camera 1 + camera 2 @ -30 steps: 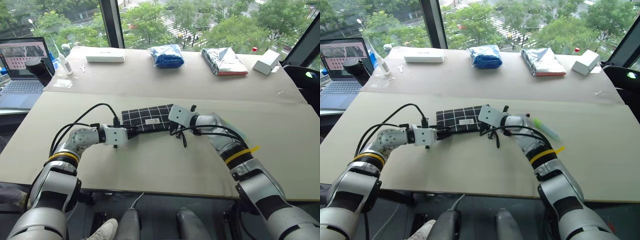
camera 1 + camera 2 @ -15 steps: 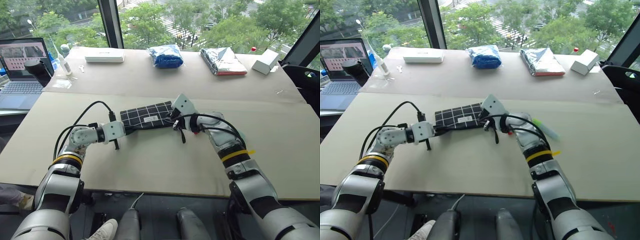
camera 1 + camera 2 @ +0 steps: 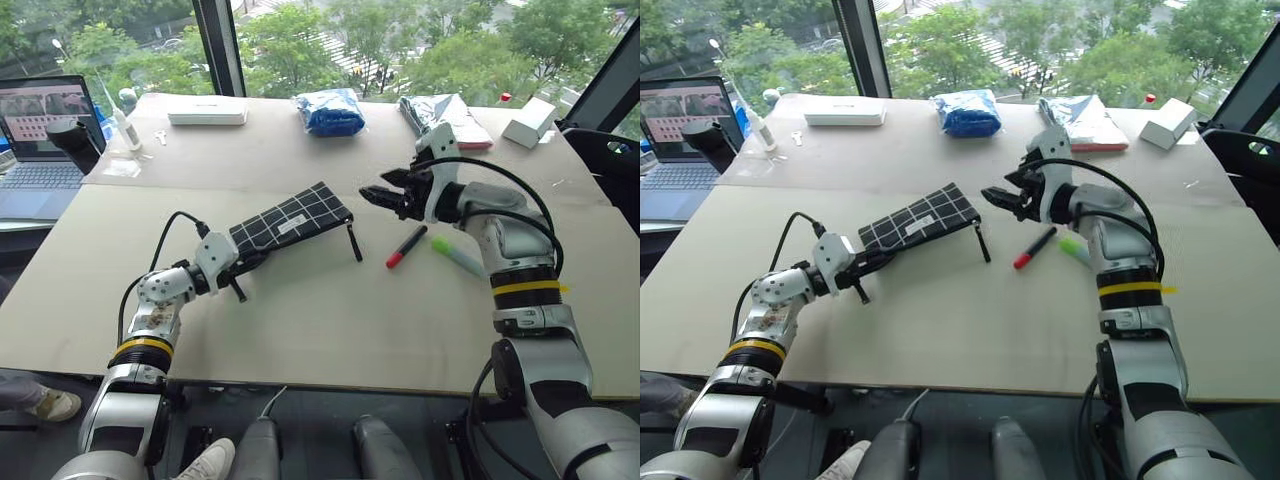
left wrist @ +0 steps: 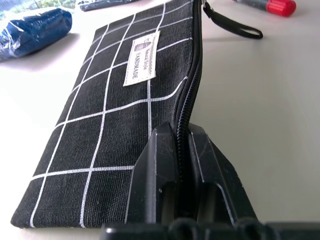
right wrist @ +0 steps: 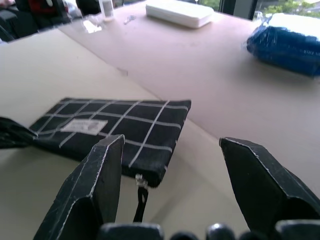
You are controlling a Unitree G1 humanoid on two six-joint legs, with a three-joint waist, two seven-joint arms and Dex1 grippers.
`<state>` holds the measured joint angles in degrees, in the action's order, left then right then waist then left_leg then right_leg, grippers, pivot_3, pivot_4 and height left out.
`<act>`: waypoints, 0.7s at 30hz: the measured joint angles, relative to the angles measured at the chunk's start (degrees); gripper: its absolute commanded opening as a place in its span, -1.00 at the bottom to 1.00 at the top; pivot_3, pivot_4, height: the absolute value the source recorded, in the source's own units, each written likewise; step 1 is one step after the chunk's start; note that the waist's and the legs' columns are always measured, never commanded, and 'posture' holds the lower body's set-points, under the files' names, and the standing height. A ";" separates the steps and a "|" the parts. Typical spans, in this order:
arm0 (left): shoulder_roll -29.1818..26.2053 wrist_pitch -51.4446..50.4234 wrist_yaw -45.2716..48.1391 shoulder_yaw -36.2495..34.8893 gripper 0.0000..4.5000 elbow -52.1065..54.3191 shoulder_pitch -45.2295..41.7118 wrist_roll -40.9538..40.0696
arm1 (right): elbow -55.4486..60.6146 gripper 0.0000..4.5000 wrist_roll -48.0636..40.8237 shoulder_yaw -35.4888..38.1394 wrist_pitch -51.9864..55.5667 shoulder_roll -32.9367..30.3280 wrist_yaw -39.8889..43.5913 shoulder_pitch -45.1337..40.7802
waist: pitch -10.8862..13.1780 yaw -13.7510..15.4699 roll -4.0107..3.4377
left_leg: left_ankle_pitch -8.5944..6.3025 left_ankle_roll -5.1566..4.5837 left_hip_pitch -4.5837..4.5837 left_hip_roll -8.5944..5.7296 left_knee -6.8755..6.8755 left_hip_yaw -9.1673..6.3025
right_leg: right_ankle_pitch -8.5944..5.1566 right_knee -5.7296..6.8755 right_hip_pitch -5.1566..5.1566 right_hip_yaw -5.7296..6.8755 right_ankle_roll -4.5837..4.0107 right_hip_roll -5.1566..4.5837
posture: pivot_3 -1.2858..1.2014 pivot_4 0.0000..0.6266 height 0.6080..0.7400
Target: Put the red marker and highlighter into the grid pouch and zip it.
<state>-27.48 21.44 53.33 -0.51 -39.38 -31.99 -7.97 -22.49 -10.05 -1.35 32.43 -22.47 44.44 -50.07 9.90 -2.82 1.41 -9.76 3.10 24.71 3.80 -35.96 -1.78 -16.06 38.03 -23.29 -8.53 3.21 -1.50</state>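
Left wrist view | grid pouch [image 4: 115,130] zipper edge pinched between jaws

left fingers [image 4: 167,165] pinch grid pouch [image 4: 115,115] zipper edge.

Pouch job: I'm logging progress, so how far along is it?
Nothing is packed yet. The red marker and the highlighter lie on the table, outside the pouch. In hand: the left gripper is shut on the pouch's zipper edge; the right gripper is open and holds nothing. Left: put in both pens, then zip.
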 measured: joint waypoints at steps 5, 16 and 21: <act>0.27 -4.69 -2.69 -0.16 -1.00 5.49 2.65 -0.08 | 0.01 0.52 0.55 -1.12 1.44 3.29 -4.40 2.49 | 0.00 -0.20 0.00 | 0.00 0.00 0.02 -0.01 0.01 0.00 | 0.00 0.01 -0.04 0.00 0.00 0.00 | 0.03 -0.52 1.00; 0.86 -13.22 -5.99 -0.79 -1.00 14.44 3.79 -1.25 | -0.66 0.52 2.21 -3.97 1.42 6.90 -8.12 2.80 | 0.00 -0.02 0.00 | 0.00 0.00 0.02 -0.01 0.00 0.00 | 0.00 -0.02 -0.02 0.00 0.00 0.00 | 0.03 -0.52 1.00; 0.94 -16.58 -6.46 -0.80 -1.00 17.71 4.05 -1.42 | -2.92 0.52 2.46 -4.68 0.83 8.61 -8.85 2.78 | 0.00 0.05 0.00 | 0.00 0.00 0.02 -0.02 -0.01 0.00 | 0.00 -0.03 -0.01 0.00 0.00 -0.01 | 0.03 -0.52 1.00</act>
<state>-26.53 4.85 46.87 -1.31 -21.67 -27.94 -9.40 -25.41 -7.59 -6.03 33.27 -13.87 35.58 -47.29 9.91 -2.77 1.41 -9.75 3.10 24.74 3.79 -35.97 -1.78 -16.06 38.01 -23.31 -8.53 3.21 -1.51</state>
